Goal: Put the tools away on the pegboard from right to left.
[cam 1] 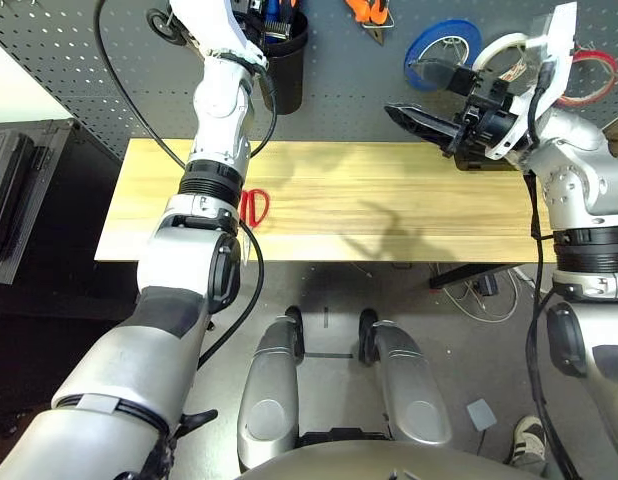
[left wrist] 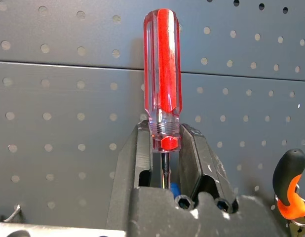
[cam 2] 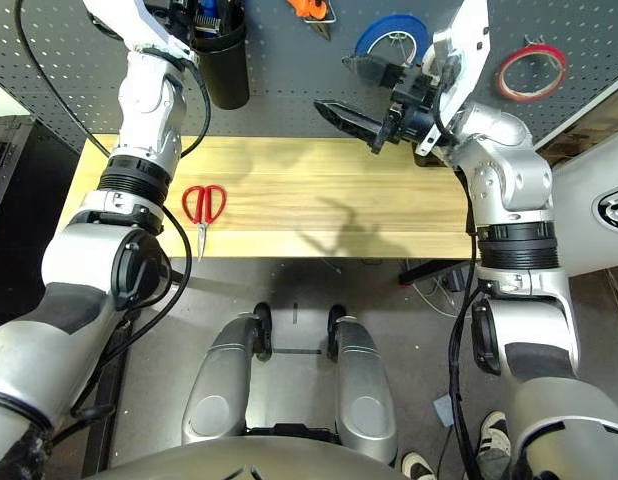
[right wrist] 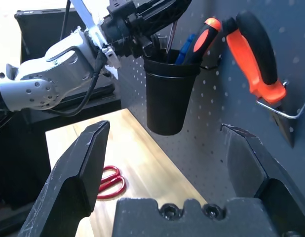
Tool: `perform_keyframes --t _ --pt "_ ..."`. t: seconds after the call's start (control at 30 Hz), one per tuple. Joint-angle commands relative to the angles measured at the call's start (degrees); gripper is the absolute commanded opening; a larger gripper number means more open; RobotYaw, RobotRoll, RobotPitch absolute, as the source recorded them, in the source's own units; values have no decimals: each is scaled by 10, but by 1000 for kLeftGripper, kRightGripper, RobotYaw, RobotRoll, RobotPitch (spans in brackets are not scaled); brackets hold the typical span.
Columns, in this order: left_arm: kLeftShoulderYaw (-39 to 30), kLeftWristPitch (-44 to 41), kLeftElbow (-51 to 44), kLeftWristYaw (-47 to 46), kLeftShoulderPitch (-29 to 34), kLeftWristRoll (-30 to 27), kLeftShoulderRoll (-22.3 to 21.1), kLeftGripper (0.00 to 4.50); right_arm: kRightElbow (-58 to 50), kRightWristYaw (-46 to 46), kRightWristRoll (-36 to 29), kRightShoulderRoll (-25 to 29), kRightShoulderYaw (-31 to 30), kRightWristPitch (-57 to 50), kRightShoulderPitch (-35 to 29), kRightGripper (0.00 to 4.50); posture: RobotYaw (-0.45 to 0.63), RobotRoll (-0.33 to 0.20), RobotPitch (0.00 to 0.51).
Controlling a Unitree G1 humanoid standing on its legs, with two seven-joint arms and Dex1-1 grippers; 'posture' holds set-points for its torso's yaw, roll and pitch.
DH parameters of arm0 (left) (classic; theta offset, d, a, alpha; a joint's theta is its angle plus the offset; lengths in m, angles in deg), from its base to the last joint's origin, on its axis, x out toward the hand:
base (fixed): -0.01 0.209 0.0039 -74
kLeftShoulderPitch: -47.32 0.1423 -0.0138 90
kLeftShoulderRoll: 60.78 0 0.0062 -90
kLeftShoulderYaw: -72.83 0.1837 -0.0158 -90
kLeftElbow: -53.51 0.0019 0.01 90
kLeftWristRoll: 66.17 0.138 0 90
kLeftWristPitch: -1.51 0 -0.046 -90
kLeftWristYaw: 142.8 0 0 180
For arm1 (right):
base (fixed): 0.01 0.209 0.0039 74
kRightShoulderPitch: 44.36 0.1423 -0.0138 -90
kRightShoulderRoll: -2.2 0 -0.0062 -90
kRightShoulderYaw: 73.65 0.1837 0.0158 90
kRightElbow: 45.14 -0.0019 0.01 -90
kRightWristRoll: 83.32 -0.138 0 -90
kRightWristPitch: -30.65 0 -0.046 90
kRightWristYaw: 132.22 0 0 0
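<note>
The left gripper [left wrist: 165, 148] was clamped on the red-handled screwdriver [left wrist: 162, 74] just below its handle, holding it upright over the black cup holder [right wrist: 170, 94] on the pegboard [cam 1: 339, 70]. The right gripper [right wrist: 167, 148] hung empty with its fingers spread wide, above the wooden table [cam 2: 319, 200] and well apart from the red-handled scissors [cam 2: 203, 206], which lay flat near the left arm. One pair of orange-and-black pliers [right wrist: 256, 64] and one red tape ring [cam 2: 530, 72] hung on the board, beside one blue tape roll [cam 2: 391, 40].
</note>
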Motion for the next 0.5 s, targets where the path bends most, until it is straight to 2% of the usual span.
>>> perform_keyframes --t 0.03,0.07,0.27,0.33,0.5 --pt "3 -8 19 11 3 2 5 798 -12 -2 -9 1 11 -4 3 4500 -83 0 250" --pt "4 -10 16 15 6 2 5 1556 -11 -2 -9 1 11 -4 3 4500 -83 0 250" --pt "1 -35 -25 35 19 -11 3 3709 1 -1 -8 2 8 -2 8 4500 -61 0 251" --pt "3 -68 -77 52 35 -20 0 4482 7 1 -6 0 6 1 11 4500 -51 0 252" --pt "16 -196 -296 89 106 -38 -23 4482 29 10 0 -3 2 12 18 4500 -17 0 253"
